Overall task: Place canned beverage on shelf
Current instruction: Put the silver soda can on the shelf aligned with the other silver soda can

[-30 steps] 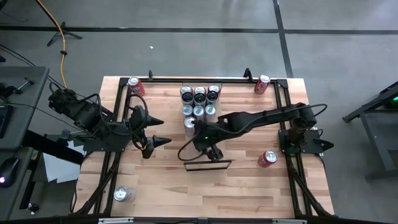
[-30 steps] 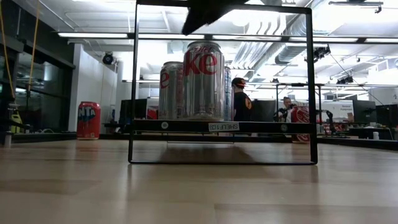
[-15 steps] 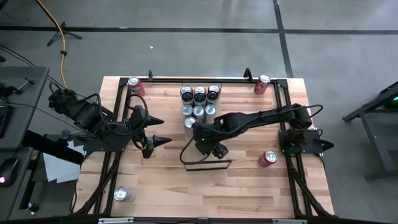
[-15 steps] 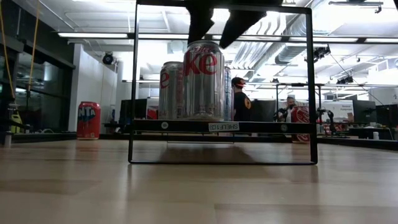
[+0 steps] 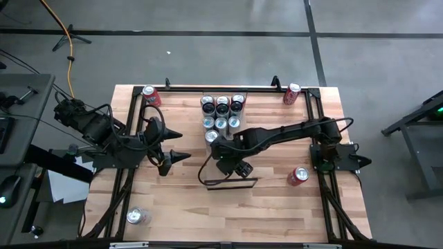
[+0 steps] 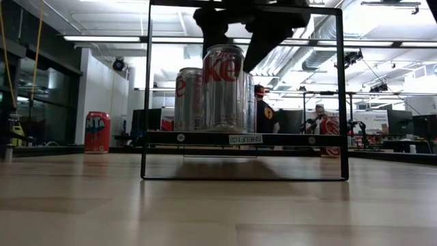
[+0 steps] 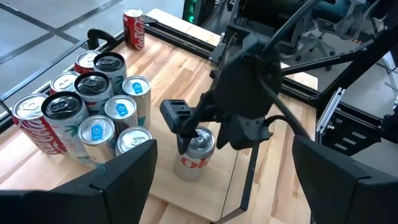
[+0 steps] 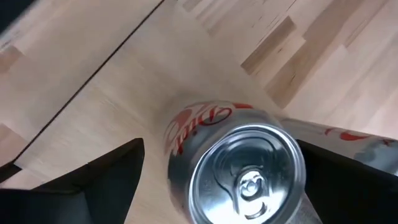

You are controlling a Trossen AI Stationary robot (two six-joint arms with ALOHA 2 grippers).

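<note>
The silver Diet Coke can [image 7: 195, 155] stands upright on the pale plain-wood shelf board [image 7: 186, 199]. The right tool [image 7: 214, 138] hangs over the can's top, fingers spread either side. To do this well, lower straight down so neither finger clips the rim. The left tool [image 5: 173, 145], also spread, waits well left of the can.

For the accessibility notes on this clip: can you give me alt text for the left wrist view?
The right gripper, jaws open, hangs over a silver Diet Coke can standing upright on the pale wooden shelf. A cluster of upright cans stands beside it on the same shelf, and the left gripper's fingers frame the foreground.
</note>
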